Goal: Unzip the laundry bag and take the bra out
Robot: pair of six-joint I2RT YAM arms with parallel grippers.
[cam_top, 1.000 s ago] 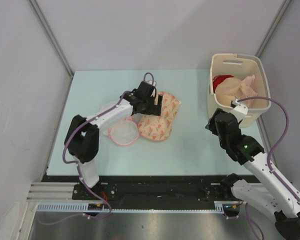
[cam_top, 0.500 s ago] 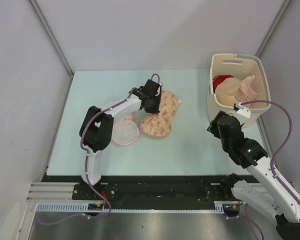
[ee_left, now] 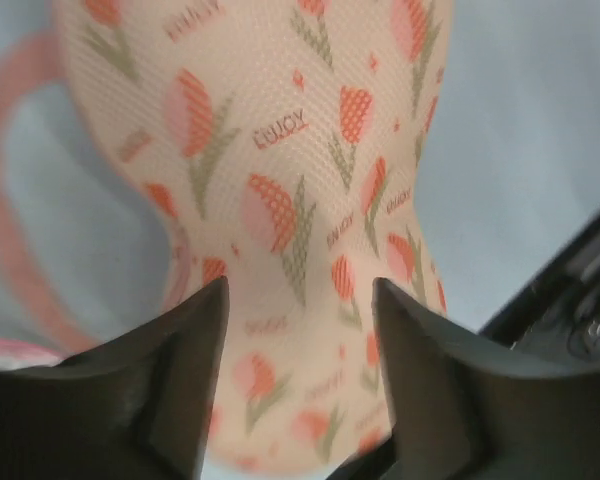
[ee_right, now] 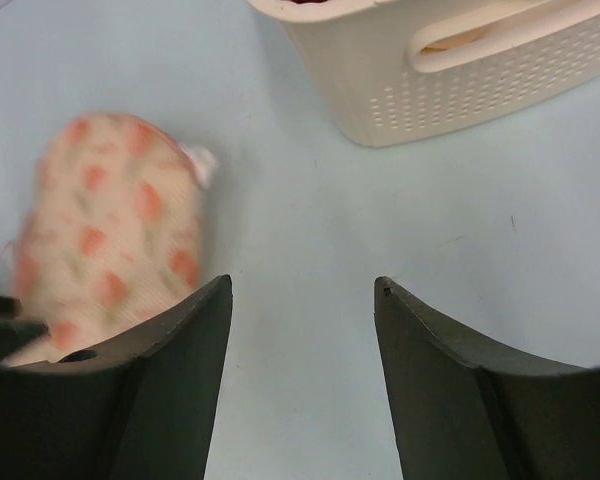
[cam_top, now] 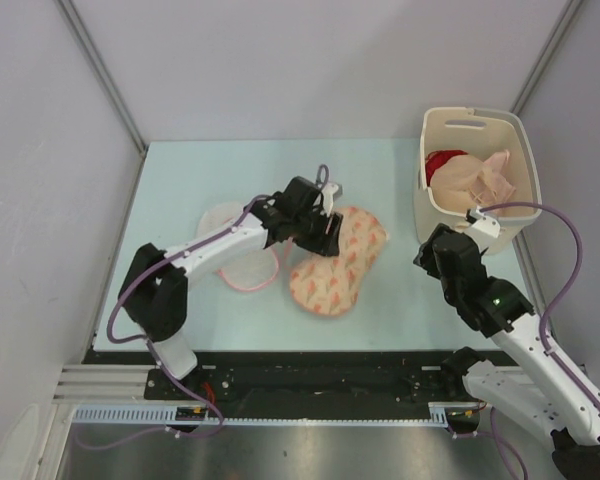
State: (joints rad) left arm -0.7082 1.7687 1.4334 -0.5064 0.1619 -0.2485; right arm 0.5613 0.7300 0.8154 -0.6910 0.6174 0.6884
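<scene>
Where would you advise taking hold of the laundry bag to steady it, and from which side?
At the narrow waist of the laundry bag, coming down from above. It is still moving, just let go by the left gripper, and the pinch between its two lobes is the narrowest span; the left gripper hangs over it, jaws apart.

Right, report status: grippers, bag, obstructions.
Left gripper open, above waist of laundry bag. Right gripper open, over bare table. Bag still moving, zip not visible. Nothing on top of it.
</scene>
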